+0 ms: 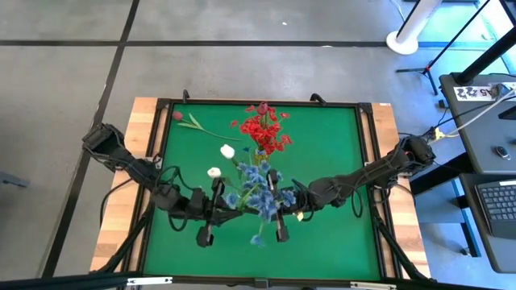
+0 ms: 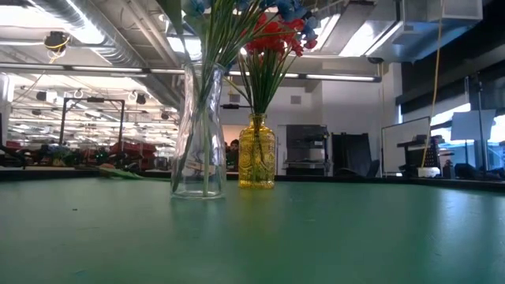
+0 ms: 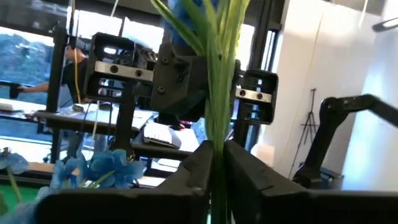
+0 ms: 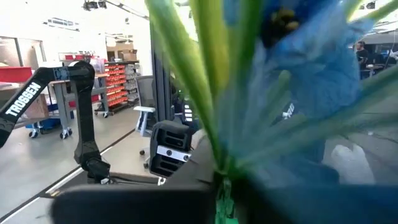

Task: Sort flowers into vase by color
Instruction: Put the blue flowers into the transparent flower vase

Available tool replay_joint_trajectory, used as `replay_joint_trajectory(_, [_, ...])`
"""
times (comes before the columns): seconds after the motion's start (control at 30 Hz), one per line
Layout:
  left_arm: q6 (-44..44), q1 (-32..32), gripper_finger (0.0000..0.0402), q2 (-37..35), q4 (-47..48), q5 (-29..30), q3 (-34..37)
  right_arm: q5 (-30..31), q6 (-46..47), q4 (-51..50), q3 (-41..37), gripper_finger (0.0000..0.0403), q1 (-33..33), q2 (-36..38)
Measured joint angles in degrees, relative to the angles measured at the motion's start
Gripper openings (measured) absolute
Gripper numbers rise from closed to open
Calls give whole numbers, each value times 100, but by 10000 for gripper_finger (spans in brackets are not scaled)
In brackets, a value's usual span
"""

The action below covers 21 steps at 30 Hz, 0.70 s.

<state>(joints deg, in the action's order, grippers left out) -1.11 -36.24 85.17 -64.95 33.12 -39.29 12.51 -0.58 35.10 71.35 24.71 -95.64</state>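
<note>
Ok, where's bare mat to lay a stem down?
Bare green mat right of the red flowers, along the left edge, and at the near corners. Crowded mid-mat: blue flowers, left gripper and right gripper. A pink bud lies far-left.

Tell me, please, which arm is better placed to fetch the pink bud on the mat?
Left, probably: the pink bud lies on its side of the mat, though the left gripper must release the blue flowers.

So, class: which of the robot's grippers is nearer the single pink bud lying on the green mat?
The left gripper is nearer the pink bud, which lies toward the mat's far-left corner; the right gripper sits farther across, beyond the blue flower cluster.
</note>
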Motion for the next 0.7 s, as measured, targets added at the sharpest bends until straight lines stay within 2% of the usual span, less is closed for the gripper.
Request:
replay_joint_trajectory(0.07, [172,-113,51,0,0,170,0,0,-41,-43,0,12,0,0])
replay_joint_trajectory(0.13, [417,-265,68,-14,0,436,0,0,-93,-59,0,22,0,0])
replay_joint_trajectory(0.23, [705,-550,90,-123,1,1011,0,2,-127,-114,0,27,0,31])
replay_joint_trajectory(0.37, [1097,-1056,115,-389,3,1845,0,36,-243,-317,0,9,0,176])
replay_joint_trajectory(0.53, [1378,-1715,134,-736,-4,3268,0,299,-308,-737,22,19,0,409])
replay_joint_trajectory(0.7, [1378,-2071,136,-885,-6,4779,0,497,-618,-2237,760,7,0,449])
